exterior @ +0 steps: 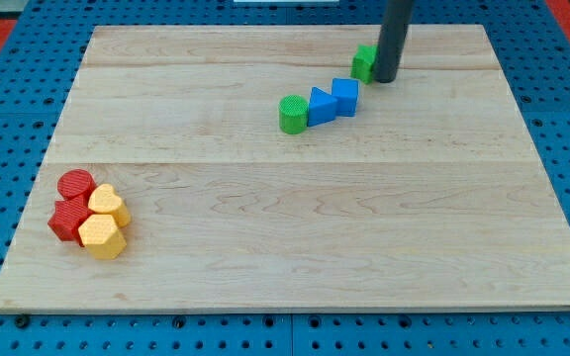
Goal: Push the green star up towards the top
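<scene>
A green block (364,62), likely the green star, lies near the view's top, right of centre; its shape is partly hidden by the rod. My tip (385,79) stands right against its right side, touching it. A green cylinder (293,114) lies lower and to the left, beside a blue triangle (321,105) and a blue block (345,95), in a row slanting up to the right.
At the view's lower left sits a cluster: a red cylinder (75,184), a red block (68,220), a yellow heart (108,205) and a yellow hexagon (101,236). The wooden board (285,257) lies on a blue pegboard.
</scene>
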{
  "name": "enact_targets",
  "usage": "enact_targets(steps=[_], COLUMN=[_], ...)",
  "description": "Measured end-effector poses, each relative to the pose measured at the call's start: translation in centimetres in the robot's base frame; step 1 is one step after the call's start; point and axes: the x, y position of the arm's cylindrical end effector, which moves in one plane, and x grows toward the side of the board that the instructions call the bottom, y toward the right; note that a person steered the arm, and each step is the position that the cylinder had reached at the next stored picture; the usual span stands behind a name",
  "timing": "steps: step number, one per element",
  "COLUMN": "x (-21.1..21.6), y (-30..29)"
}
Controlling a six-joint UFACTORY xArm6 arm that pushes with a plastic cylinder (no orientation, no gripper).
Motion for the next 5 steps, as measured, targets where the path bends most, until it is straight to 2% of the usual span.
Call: enact_targets(steps=[2, 3, 4, 5], x=[-2.1, -4.1, -3.8, -1.5], y=[-8.3, -6.1, -2.1, -1.3])
